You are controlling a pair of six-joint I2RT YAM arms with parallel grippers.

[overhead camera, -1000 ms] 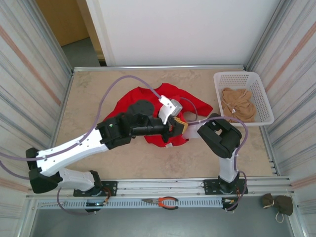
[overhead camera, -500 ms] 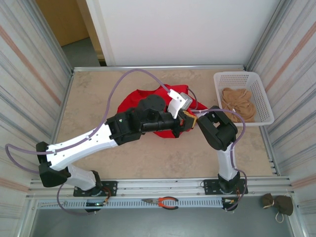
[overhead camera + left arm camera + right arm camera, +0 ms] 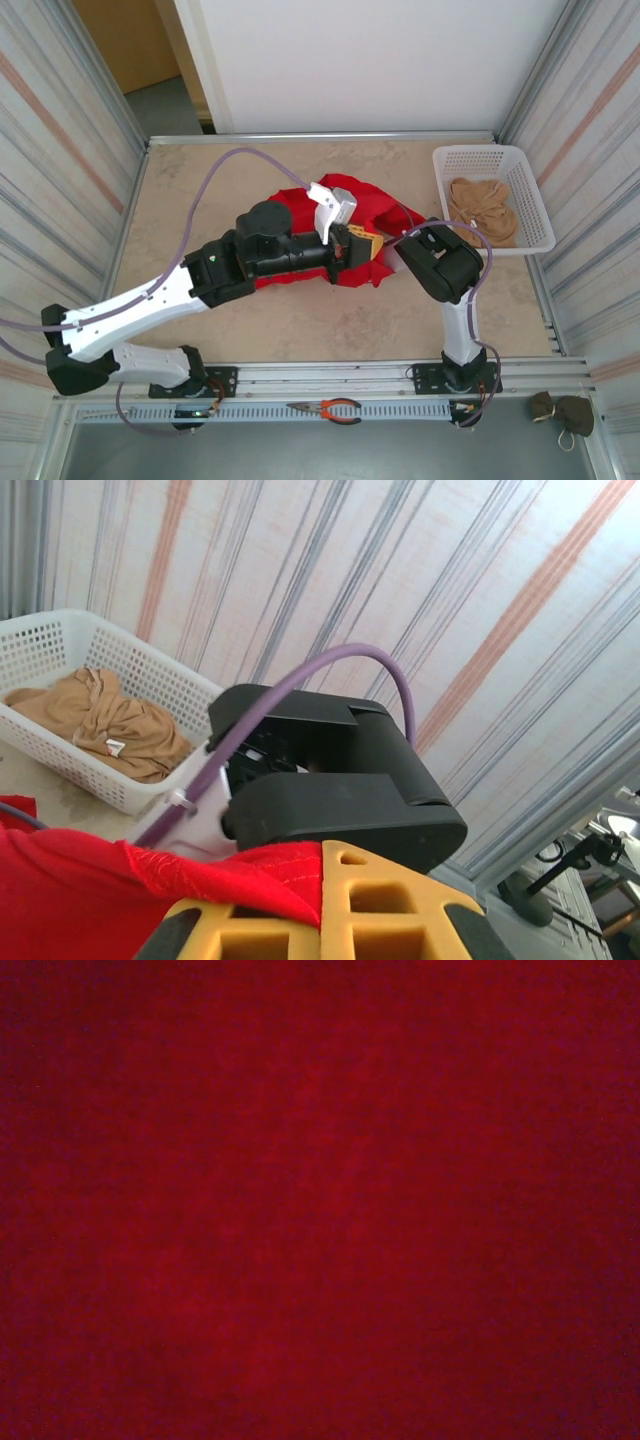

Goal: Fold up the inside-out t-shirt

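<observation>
The bright red t-shirt (image 3: pixel 372 212) lies crumpled at the middle of the table, with no lettering visible. My left gripper (image 3: pixel 362 243) reaches across it from the left. Its yellow fingers (image 3: pixel 390 900) are shut on a fold of the red cloth (image 3: pixel 260 870). The right arm (image 3: pixel 440 265) is folded close in front of that fold. My right gripper's end is buried in the shirt's right edge near the left gripper. In the right wrist view, red fabric (image 3: pixel 320 1200) sits against the lens and hides the fingers.
A white basket (image 3: pixel 520 170) holding a tan-beige garment (image 3: pixel 483 208) stands at the back right; it also appears as the basket (image 3: pixel 150 690) in the left wrist view. Orange-handled pliers (image 3: pixel 335 408) lie on the front rail. Striped walls close in both sides.
The left arm rose with the cloth pinched. The shirt was dragged and now lies narrower, with a flap trailing under the left forearm. The right arm barely moved.
</observation>
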